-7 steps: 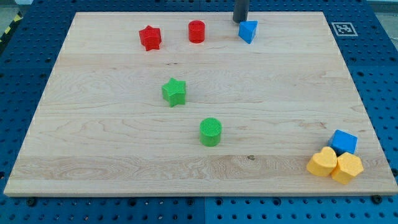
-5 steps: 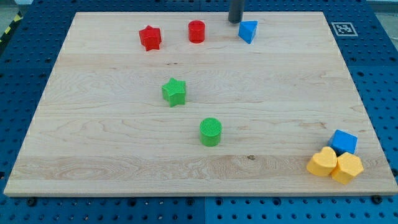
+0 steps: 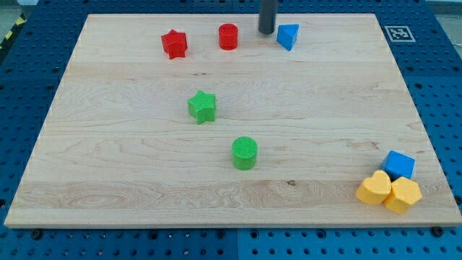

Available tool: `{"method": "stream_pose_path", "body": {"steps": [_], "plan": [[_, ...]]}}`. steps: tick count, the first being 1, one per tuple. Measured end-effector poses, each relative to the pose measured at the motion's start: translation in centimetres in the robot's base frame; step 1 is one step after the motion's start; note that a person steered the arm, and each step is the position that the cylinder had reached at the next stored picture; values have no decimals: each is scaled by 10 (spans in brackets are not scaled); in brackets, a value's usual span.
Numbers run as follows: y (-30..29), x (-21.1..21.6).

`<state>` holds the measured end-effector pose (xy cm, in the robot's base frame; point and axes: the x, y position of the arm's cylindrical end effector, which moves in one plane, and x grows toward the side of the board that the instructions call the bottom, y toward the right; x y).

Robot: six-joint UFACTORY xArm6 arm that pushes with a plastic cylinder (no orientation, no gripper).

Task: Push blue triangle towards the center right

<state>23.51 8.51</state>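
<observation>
Tip [image 3: 267, 32], bare rod w/ no jaws to open or close, has slid left; blue triangular block [image 3: 288, 35] now just right of it, unmoved near board's top. Lined up for a rightward/downward push, I'd judge.

Bench [image 3: 108, 180] holds: red star [image 3: 174, 44] & red cyl [image 3: 228, 36] at 11–12 o'clock; green star [image 3: 202, 106], green cyl [image 3: 245, 153] mid; blue cube [image 3: 399, 165], 2 yellow blocks [image 3: 374, 188] [image 3: 403, 195] touching, 4 o'clock corner.

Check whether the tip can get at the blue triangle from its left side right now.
Probably yes. My tip sits just to the view's left of the blue triangle, with a small bare gap between them; the red cylinder is farther left, out of the way.
</observation>
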Motion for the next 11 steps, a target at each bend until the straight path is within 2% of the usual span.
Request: {"method": "stream_pose_path", "body": {"steps": [1,2,5,9,10,11], "plan": [[53,16],[66,41],[70,64],[69,49],[40,6],[11,7]]}}
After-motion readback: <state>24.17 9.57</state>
